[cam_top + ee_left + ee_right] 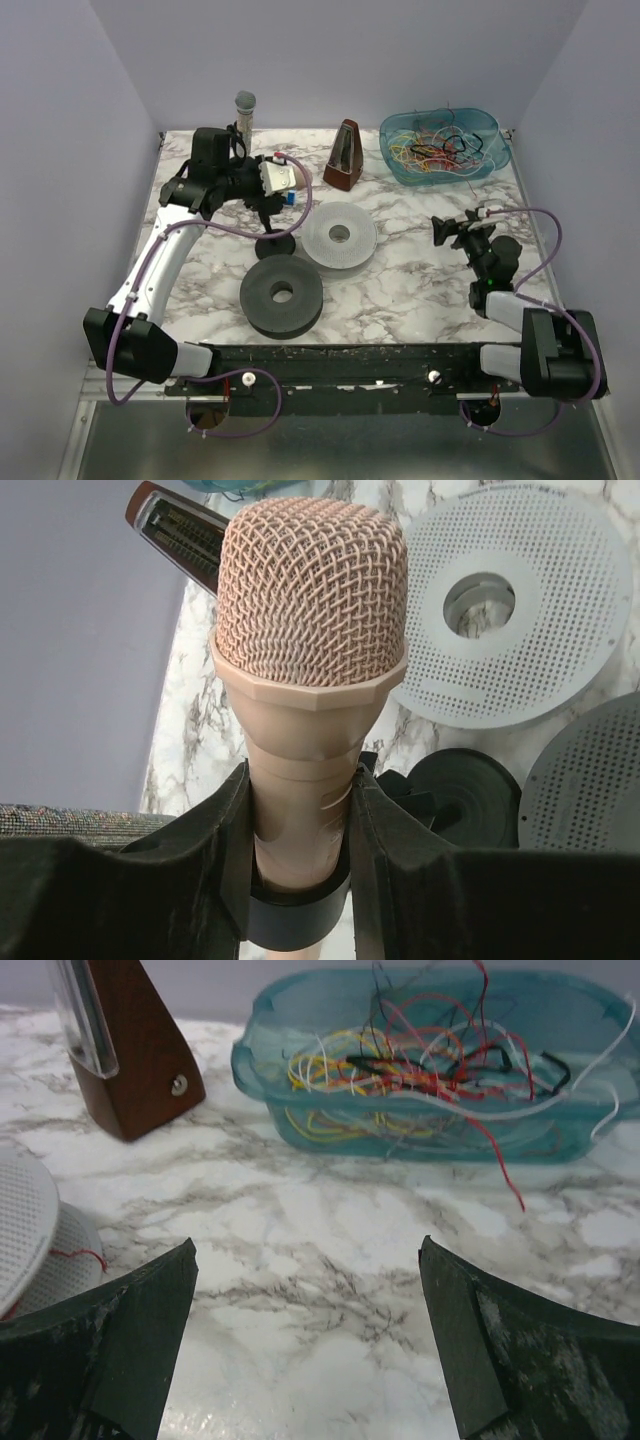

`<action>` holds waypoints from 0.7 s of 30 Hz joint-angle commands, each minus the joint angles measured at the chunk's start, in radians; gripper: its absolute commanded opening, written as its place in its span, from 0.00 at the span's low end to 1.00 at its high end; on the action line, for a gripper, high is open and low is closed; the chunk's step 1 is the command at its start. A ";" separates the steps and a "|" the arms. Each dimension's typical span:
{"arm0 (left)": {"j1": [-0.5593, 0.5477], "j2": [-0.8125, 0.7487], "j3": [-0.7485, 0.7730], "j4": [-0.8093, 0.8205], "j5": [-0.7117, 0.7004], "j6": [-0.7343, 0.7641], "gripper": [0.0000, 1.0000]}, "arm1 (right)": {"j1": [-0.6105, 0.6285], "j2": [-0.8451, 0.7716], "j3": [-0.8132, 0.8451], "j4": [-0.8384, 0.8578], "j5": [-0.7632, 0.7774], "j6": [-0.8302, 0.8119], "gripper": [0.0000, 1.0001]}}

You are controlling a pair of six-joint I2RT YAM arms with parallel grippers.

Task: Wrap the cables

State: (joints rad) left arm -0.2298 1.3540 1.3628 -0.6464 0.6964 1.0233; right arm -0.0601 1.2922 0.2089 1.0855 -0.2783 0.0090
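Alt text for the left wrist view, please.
A pink-beige microphone stands upright in a black clip, with the fingers of the left gripper pressed against both sides of its handle. Behind it on the marble table lie a white perforated disc and a grey disc, with a metronome at the top edge.

Bare marble [320, 1230] between right fingers [130, 1350] and tub [262, 1080] of cables [420, 1068]; metronome [135, 1055], white disc [22, 1225] leftward; microphone [310, 610] between left fingers [225, 870].

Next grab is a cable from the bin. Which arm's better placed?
Right. The right gripper is open, empty and points straight at the bin of cables. The left gripper is closed on the mic and sits farther from the bin.
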 commanded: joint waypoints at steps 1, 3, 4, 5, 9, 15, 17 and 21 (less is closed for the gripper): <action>-0.022 -0.019 0.093 0.097 -0.086 -0.212 0.00 | 0.000 -0.175 0.121 -0.264 -0.088 -0.052 1.00; -0.028 -0.016 0.122 0.102 -0.124 -0.233 0.00 | 0.002 -0.256 0.151 -0.318 -0.136 -0.043 1.00; -0.032 -0.016 0.139 0.093 -0.141 -0.233 0.00 | 0.000 -0.287 0.174 -0.346 -0.159 -0.029 1.00; -0.037 -0.016 0.159 0.080 -0.155 -0.235 0.00 | 0.000 -0.322 0.196 -0.384 -0.186 -0.020 1.00; -0.060 -0.012 0.252 0.045 -0.187 -0.281 0.00 | 0.006 -0.418 0.322 -0.528 -0.306 0.048 1.00; -0.123 0.013 0.438 -0.064 -0.218 -0.307 0.00 | 0.086 -0.519 0.513 -0.726 -0.367 0.069 1.00; -0.150 0.028 0.505 -0.097 -0.216 -0.310 0.00 | 0.109 -0.531 0.584 -0.774 -0.389 0.075 1.00; -0.235 0.065 0.602 -0.137 -0.202 -0.333 0.00 | 0.132 -0.519 0.699 -0.819 -0.508 0.123 1.00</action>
State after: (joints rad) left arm -0.3893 1.3895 1.8519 -0.7628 0.4961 0.7250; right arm 0.0551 0.7700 0.8146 0.3832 -0.6456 0.0715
